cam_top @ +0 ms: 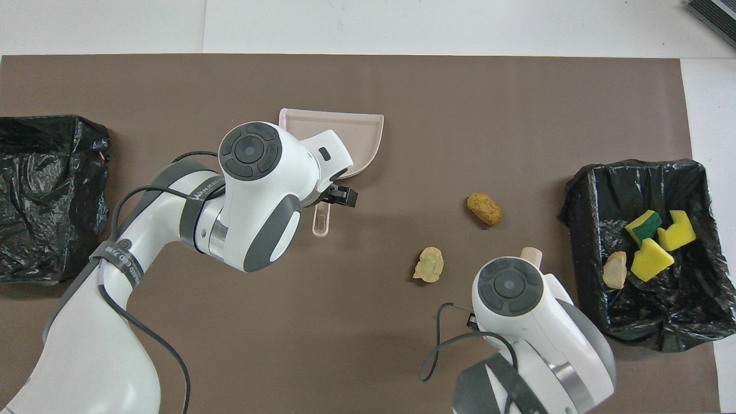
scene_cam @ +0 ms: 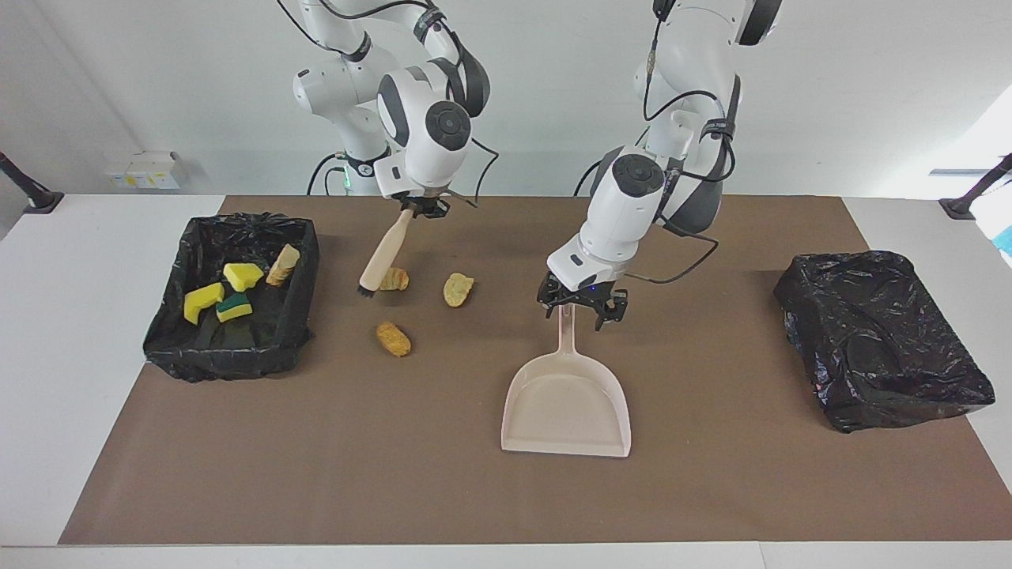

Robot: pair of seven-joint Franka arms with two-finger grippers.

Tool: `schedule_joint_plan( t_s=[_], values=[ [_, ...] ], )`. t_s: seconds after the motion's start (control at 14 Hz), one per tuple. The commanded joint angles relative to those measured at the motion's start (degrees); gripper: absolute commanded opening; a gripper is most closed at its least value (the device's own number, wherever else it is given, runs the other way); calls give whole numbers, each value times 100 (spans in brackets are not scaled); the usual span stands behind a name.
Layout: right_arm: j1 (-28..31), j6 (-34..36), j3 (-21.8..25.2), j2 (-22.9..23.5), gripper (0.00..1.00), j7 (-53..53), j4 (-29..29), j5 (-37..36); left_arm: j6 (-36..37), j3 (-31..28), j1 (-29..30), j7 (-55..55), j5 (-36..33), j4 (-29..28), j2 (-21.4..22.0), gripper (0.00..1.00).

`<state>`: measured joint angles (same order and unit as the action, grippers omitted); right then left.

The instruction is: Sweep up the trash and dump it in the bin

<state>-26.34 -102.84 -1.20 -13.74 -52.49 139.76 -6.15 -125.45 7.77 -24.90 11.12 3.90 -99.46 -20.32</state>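
Note:
Three tan-orange trash pieces lie on the brown mat: one (scene_cam: 393,279) beside the brush bristles, one (scene_cam: 458,289) (cam_top: 429,264) and one (scene_cam: 393,338) (cam_top: 485,208) farther from the robots. Yellow sponge chunks (scene_cam: 204,302) (cam_top: 651,260) and a tan scrap (scene_cam: 282,265) lie in the black-lined bin (scene_cam: 300,261) (cam_top: 581,190) at the right arm's end. My right gripper (scene_cam: 419,207) is shut on the beige brush (scene_cam: 383,253), which slants down with its bristles above the mat. My left gripper (scene_cam: 583,306) (cam_top: 330,198) is open, its fingers well above the dustpan (scene_cam: 567,403) (cam_top: 362,129) handle.
A second bin covered in black bag (scene_cam: 881,340) (cam_top: 52,195) sits at the left arm's end of the table. In the overhead view the right arm hides the trash piece beside the brush. White tabletop surrounds the mat.

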Motion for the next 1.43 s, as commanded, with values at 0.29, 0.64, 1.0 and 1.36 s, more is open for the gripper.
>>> schedule_joint_plan(
  t_s=[0.29,0.64,1.0,1.36],
  values=[
    [173,-1755,-74,-920,0,573,1299,-71,415,-126,-208,-49,-344,172,-209,31],
    [41,-2178,-47,-456,0,1607,914,762,854,-117,-156,-258,-881,172,-104,0],
    [6,-2100,-56,213,0,3093,0,1263,1251,-232,380,-3701,-1146,146,423,0],
    [23,-1249,-56,530,0,3279,-1151,1309,1892,-232,1013,-6592,-1146,-37,915,0]
  ],
)
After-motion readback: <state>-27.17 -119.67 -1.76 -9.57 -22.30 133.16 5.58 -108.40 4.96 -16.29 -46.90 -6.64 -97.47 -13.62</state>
